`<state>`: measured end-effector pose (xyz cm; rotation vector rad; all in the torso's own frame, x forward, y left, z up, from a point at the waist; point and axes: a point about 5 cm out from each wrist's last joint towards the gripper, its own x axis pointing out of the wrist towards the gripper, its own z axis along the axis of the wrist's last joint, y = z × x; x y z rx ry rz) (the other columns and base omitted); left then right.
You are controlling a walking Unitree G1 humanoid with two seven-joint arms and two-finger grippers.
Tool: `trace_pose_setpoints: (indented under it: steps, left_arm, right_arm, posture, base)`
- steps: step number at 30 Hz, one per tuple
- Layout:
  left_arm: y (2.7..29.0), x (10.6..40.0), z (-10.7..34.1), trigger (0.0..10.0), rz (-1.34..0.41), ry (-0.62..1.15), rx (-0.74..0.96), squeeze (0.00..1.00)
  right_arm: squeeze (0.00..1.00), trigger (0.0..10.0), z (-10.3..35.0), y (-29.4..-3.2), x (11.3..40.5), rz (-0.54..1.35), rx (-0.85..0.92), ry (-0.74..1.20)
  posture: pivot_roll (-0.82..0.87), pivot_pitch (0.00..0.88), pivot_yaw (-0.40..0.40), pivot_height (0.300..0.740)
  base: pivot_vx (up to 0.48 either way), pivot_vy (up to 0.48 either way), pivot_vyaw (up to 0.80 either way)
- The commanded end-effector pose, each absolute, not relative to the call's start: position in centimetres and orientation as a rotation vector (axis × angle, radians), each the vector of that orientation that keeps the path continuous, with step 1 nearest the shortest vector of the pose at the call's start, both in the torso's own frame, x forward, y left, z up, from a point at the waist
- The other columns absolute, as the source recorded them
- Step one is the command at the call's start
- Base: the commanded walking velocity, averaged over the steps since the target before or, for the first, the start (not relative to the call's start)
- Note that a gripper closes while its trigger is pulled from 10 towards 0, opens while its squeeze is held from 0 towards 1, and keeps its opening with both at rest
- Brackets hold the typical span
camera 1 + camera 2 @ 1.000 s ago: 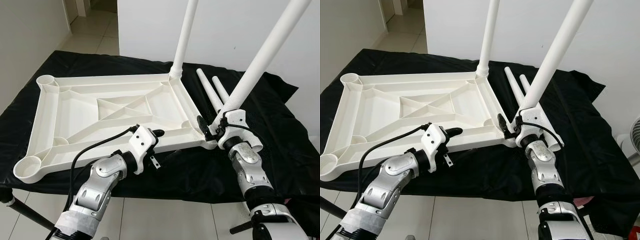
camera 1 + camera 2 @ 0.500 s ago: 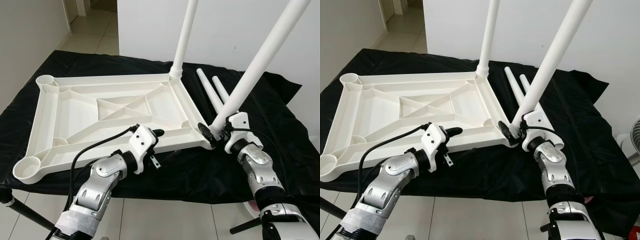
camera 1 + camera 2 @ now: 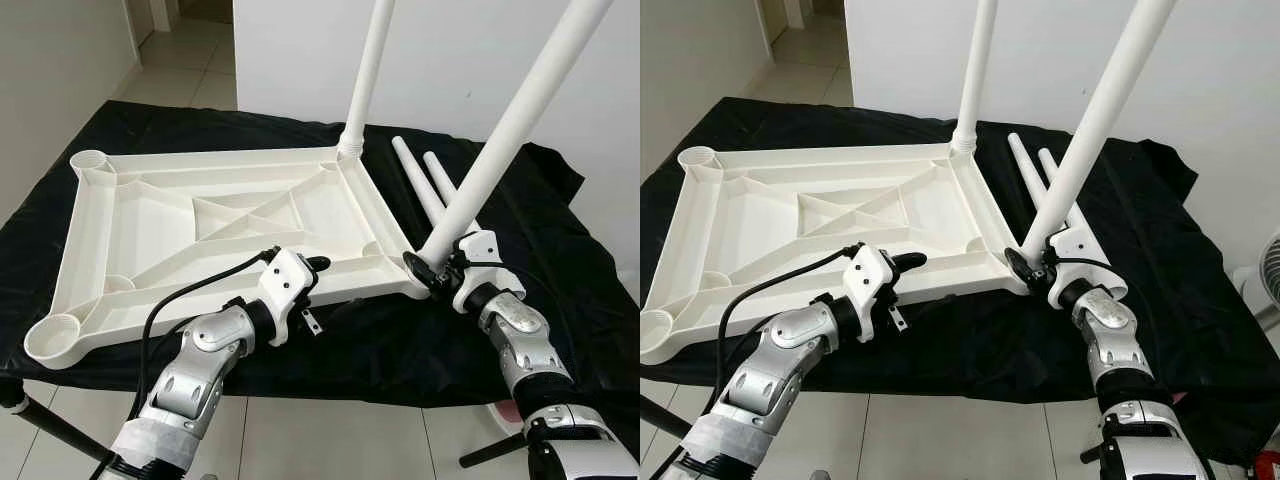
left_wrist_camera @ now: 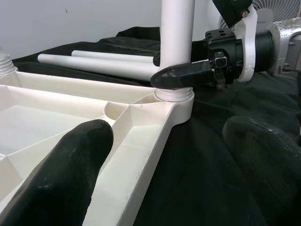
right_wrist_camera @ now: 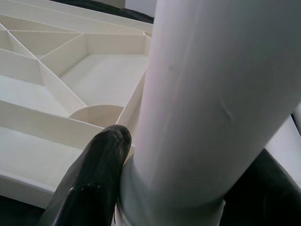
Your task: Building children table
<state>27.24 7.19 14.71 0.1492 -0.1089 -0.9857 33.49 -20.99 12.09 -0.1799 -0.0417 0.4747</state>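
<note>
Right hand (image 3: 432, 270) clamped the tilted leg (image 3: 500, 145) at lower right; left hand (image 4: 155, 155) open beside the tabletop (image 3: 150, 215); leaning leg risked cross-threading its socket.

The upturned plastic table top (image 3: 215, 225) is plain white, as is the round table leg (image 3: 500, 140) between the right claw's (image 3: 432, 270) black fingers; the wrinkled cloth (image 3: 540, 215) beneath is black.
</note>
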Motion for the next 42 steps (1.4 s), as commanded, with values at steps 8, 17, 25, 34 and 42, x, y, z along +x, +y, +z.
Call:
trace_pose_setpoints:
  steps: [8, 17, 25, 34, 42]
  left_arm:
    - [7.1, 27.3, 14.8, 10.0, -0.971, -0.113, 0.145, 0.00]
    - [6.9, 27.2, 14.8, 10.0, -0.977, -0.114, 0.143, 0.00]
    - [6.6, 27.2, 14.8, 10.0, -0.991, -0.116, 0.145, 0.00]
    - [6.6, 27.4, 15.0, 10.0, -1.002, -0.119, 0.152, 0.00]
    - [6.6, 27.4, 14.9, 10.0, -1.003, -0.118, 0.155, 0.00]
  right_arm:
    - [0.00, 10.0, 11.2, -20.5, 33.5, 0.404, -0.146, -0.006]
    - [0.00, 10.0, 11.1, -19.4, 33.7, 0.238, -0.119, -0.017]
    - [0.00, 10.0, 11.4, -15.6, 32.9, 0.038, -0.015, -0.028]
    - [0.00, 10.0, 11.3, -11.4, 30.6, 0.048, 0.044, 0.010]
    - [0.00, 10.0, 11.6, -11.4, 30.2, 0.016, 0.028, 0.015]
  posture:
    - [0.05, 0.007, -0.080, 0.740]
    - [0.05, 0.002, -0.082, 0.740]
    - [0.05, 0.000, -0.076, 0.740]
    - [0.05, 0.000, -0.071, 0.740]
    - [0.04, 0.000, -0.069, 0.740]
  base:
    - [0.000, 0.000, 0.00]
    - [0.000, 0.000, 0.00]
    - [0.000, 0.000, 0.00]
    - [0.000, 0.000, 0.00]
    - [0.000, 0.000, 0.00]
